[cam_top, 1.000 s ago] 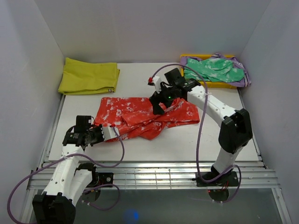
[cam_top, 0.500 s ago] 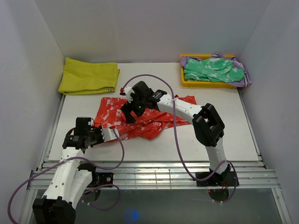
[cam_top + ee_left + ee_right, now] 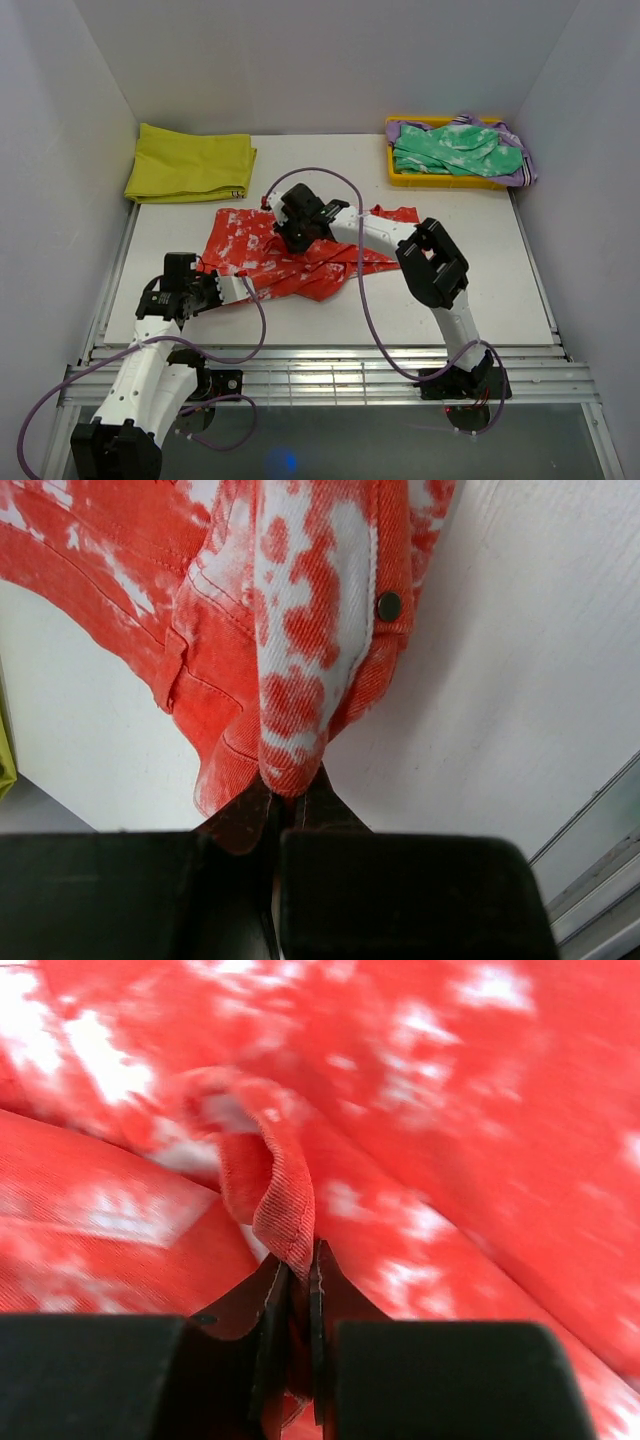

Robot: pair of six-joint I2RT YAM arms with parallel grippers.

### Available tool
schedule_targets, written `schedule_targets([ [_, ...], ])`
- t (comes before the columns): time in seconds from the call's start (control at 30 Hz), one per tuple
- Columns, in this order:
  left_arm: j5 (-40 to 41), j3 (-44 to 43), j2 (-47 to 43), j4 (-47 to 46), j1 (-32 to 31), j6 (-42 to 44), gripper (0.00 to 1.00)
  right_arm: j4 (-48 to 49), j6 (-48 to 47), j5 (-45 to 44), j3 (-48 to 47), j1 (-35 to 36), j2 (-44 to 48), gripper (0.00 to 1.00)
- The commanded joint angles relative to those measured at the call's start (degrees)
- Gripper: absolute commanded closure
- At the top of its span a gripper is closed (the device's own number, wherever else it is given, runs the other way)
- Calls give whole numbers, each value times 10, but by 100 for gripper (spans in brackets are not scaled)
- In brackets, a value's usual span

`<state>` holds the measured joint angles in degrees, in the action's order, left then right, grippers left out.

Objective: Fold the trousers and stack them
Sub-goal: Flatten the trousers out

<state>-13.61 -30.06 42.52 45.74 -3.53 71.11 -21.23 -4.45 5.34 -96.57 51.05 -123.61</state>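
Trousers (image 3: 250, 235) in blotched red-orange lie crumpled across the middle of the table (image 3: 480, 290), pinched in two places: the left gripper (image 3: 293, 788) clamps a studded, seamed corner at the near-left end, and the right gripper (image 3: 300, 1260) is closed on a raised fold mid-garment. Soft, light cloth likely sags; stitched edges look the surest holds.

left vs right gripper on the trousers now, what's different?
The left gripper pinches an edge corner of the trousers, beside a metal rivet; the right gripper pinches a raised fold mid-cloth. The left gripper sits at the garment's near-left end; the right gripper is over its middle part. Both are shut on the trousers.
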Motion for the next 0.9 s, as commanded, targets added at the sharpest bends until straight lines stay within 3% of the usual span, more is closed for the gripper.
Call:
schedule_targets([
  [0.0, 21, 9, -1, -16, 1, 2, 100, 5, -37, -10, 24, -81, 123, 92],
  [0.13, 27, 2, 7, -24, 2, 5, 100, -5, -82, 13, 23, -175, 204, 92],
  [0.3, 40, -9, 14, -33, 3, 11, 100, -23, -143, 25, 4, -298, 237, 92],
  [0.47, 74, -5, -1, -42, 4, 26, 100, -35, -173, 35, -71, -410, 198, 92],
  [0.87, 82, 15, -14, -59, 10, 39, 100, -58, -227, -96, -312, -503, 65, 92],
])
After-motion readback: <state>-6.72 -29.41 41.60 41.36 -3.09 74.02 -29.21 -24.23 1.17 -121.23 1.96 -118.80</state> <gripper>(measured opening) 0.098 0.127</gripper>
